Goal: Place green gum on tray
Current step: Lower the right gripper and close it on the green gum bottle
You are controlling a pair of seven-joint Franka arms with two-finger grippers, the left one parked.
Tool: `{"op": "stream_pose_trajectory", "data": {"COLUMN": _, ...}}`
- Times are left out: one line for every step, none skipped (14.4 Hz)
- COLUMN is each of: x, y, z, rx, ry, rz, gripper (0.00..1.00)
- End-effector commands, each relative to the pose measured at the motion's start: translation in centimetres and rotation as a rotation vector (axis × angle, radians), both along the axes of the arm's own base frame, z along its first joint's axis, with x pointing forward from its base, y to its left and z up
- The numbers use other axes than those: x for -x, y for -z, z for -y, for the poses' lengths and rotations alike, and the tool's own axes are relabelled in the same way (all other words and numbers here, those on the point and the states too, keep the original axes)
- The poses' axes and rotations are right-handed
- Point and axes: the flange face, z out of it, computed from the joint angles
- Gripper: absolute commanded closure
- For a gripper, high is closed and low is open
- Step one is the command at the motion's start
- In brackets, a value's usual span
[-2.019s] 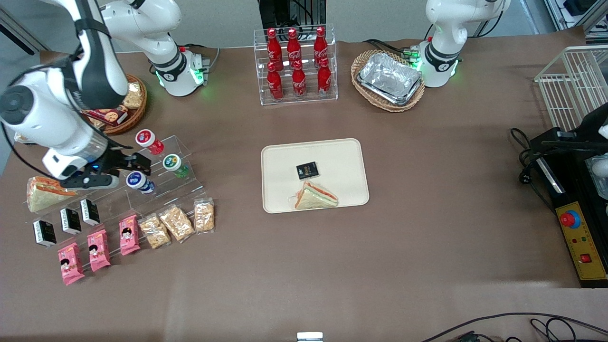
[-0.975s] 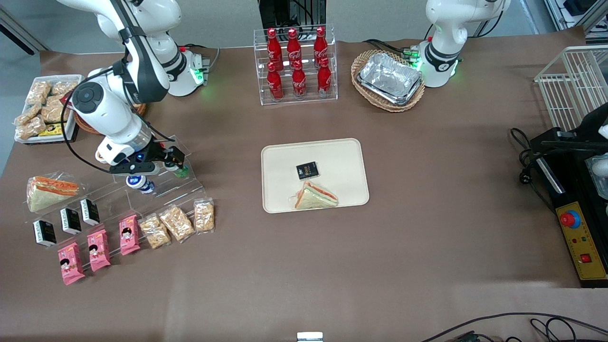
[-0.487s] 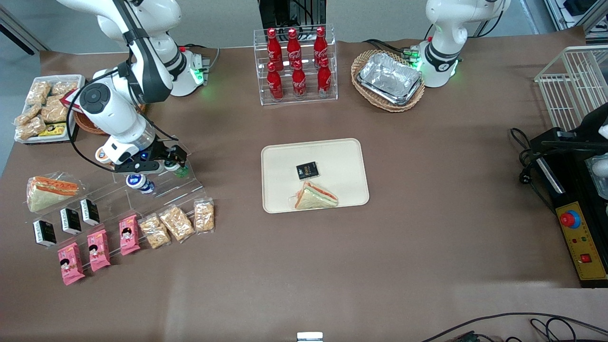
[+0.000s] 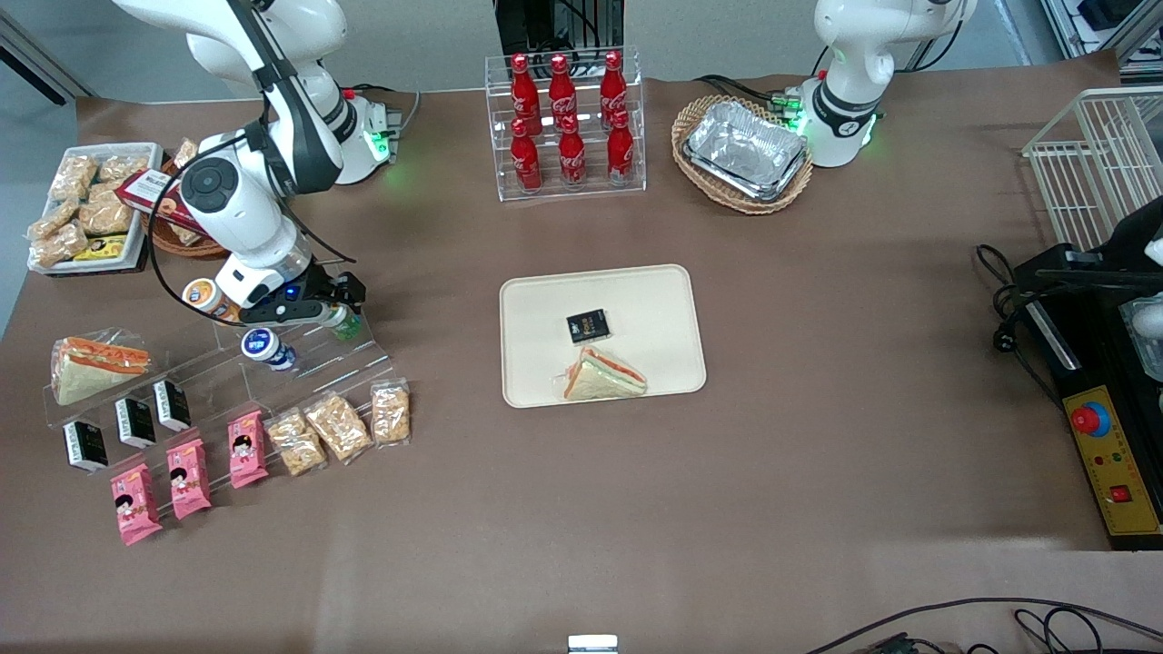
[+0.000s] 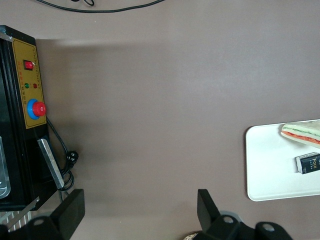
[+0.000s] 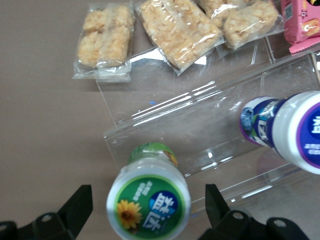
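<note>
The green gum (image 6: 148, 206), a green canister with a white lid and green label, stands on the clear stepped stand (image 6: 200, 125). In the front view only a bit of its green body (image 4: 346, 325) shows under the wrist. My right gripper (image 6: 147, 212) is open right above it, one finger (image 6: 80, 204) on each side of the lid with a gap on both sides; in the front view the gripper (image 4: 341, 307) hangs over the stand. The cream tray (image 4: 654, 309) lies mid-table, toward the parked arm from the stand, and also shows in the left wrist view (image 5: 267, 170).
A blue-lidded canister (image 6: 300, 132) lies beside the green gum, and an orange one (image 4: 200, 295) is by the wrist. Snack packets (image 4: 341, 427) lie nearer the front camera. A sandwich (image 4: 604, 377) and a dark packet (image 4: 587, 326) lie on the tray. A cola rack (image 4: 565, 118) stands farther back.
My right gripper has moved from beside the blue-lidded canister to over the green gum and now straddles its lid. The orange canister has come into view. The gum has not moved.
</note>
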Motion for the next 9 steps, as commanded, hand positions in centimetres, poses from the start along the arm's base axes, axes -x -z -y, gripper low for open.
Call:
{"op": "stream_pose_trajectory", "data": {"x": 0.65, "y": -0.06, "z": -0.34, "rx": 0.009, "ry": -0.015, "rz": 0.014, "gripper": 0.0}}
{"op": "stream_pose_trajectory", "data": {"x": 0.67, "y": -0.05, "z": -0.34, "rx": 0.009, "ry": -0.015, "rz": 0.013, "gripper": 0.0}}
{"op": "stream_pose_trajectory", "data": {"x": 0.68, "y": -0.03, "z": -0.34, "rx": 0.01, "ry": -0.015, "rz": 0.011, "gripper": 0.06}}
{"op": "stream_pose_trajectory", "data": {"x": 0.68, "y": -0.03, "z": -0.34, "rx": 0.01, "ry": -0.015, "rz": 0.011, "gripper": 0.21}}
{"op": "stream_pose_trajectory", "data": {"x": 0.68, "y": 0.08, "z": -0.33, "rx": 0.011, "ry": -0.015, "rz": 0.005, "gripper": 0.3}}
{"op": "stream_pose_trajectory", "data": {"x": 0.74, "y": 0.19, "z": -0.31, "rx": 0.014, "ry": -0.015, "rz": -0.005, "gripper": 0.42}}
{"op": "stream_pose_trajectory", "data": {"x": 0.77, "y": 0.2, "z": -0.37, "rx": 0.015, "ry": -0.016, "rz": -0.007, "gripper": 0.49}}
{"op": "stream_pose_trajectory", "data": {"x": 0.7, "y": 0.14, "z": -0.32, "rx": 0.014, "ry": -0.015, "rz": -0.005, "gripper": 0.51}}
{"op": "stream_pose_trajectory", "data": {"x": 0.66, "y": 0.08, "z": -0.39, "rx": 0.014, "ry": -0.016, "rz": -0.004, "gripper": 0.53}}
